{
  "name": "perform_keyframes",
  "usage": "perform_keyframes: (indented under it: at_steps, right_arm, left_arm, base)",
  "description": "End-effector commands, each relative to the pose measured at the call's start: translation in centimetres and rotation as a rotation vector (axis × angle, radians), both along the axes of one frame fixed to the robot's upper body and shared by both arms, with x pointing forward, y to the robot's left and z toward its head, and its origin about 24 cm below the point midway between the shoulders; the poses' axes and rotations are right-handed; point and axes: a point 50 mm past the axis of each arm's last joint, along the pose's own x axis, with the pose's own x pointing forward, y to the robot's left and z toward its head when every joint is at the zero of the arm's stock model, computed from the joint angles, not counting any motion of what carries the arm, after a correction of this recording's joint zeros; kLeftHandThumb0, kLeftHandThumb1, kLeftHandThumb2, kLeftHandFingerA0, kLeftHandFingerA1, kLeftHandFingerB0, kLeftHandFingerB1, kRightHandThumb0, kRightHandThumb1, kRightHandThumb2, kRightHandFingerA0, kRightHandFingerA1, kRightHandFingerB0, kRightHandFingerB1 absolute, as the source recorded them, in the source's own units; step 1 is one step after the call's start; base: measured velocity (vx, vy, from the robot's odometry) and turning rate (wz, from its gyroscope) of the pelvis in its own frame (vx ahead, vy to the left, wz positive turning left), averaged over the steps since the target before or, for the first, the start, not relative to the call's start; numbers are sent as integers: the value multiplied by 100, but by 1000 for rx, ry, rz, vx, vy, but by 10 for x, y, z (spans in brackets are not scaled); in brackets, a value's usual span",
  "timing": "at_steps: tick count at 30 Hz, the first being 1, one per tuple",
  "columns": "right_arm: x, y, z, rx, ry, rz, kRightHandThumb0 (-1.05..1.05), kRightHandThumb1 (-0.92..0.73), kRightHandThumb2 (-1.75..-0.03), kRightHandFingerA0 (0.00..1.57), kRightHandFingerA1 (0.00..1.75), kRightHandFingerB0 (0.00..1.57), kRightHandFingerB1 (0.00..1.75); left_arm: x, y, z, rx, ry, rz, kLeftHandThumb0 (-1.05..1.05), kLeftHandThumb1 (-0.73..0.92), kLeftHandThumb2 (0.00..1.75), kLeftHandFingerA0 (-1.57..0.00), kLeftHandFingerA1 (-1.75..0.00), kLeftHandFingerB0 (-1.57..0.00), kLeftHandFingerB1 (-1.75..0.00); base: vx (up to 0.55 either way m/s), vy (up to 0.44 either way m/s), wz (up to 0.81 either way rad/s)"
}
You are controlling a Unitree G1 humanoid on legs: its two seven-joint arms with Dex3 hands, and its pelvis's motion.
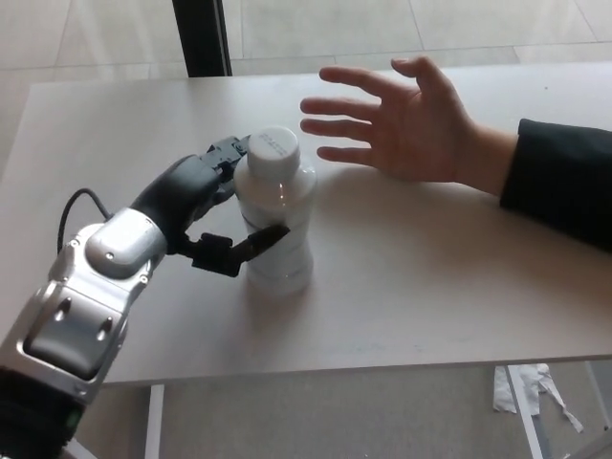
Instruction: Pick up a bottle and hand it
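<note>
Grasp step, before closure. Our left hand (206,215) is open partway round the white bottle (276,215): thumb (251,245) across the near side of the body, upper fingers (228,151) up at the shoulder just below the cap (273,153). Digits look in contact with the plastic, but we can't confirm a firm clamp from this angle; the far side of the bottle is hidden by the hand. Call it moving in on the bottle with an open hand, not yet carrying it.

Bottle stands upright on the table (430,287), base on the surface, left of centre. No lift yet as far as we can judge. Right hand isn't in frame.

A person's hand (402,124) sits open, palm up, fingers spread, just beyond and to the right of the bottle, near but not touching it. Dark sleeve (559,191) comes in from the right edge. That's our handover target.

What the next move calls for, in our view:
- close the hand so thumb and fingers oppose each other on the body, not on the cap
- lift straight up first; the bottle is tall and smooth, so a lopsided pinch could tip it or let it slip
- then a short carry right and away toward the open palm, keeping it upright
- release only once it rests in the palm

Main risk: knocking the bottle over toward the person's fingers if we push sideways before the grip is set.
</note>
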Motion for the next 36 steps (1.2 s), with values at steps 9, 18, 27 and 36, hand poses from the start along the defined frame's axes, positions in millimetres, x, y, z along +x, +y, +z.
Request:
perform_keyframes:
  at_steps: [9, 18, 27, 36]
  right_arm:
    - [3, -2, 6, -22, -10, 28, -78, -45, -84, 137, 143, 31, 60]
    - [5, -7, 6, -38, -15, 26, -80, -45, -85, 134, 142, 32, 61]
    - [10, -2, 7, -30, -16, 29, -80, -45, -84, 133, 147, 30, 60]
    - [13, 3, 6, -29, -26, 42, -76, -47, -84, 134, 146, 28, 59]
  left_arm:
    - [-16, -10, -43, 122, 75, -2, -93, 54, 93, 0, -33, 0, -16]
    - [-10, -39, -37, -26, -75, 158, -88, 37, 76, -9, -51, 0, 0]
    - [-14, -62, -38, -273, -215, 466, -68, 45, 73, -72, -83, 0, 0]
    - [-22, -83, -42, -423, -302, 772, -19, 79, 80, -110, -134, -79, -66]
  base:
    - [0, 0, 0]
    - [0, 0, 0]
    - [0, 0, 0]
    - [0, 0, 0]
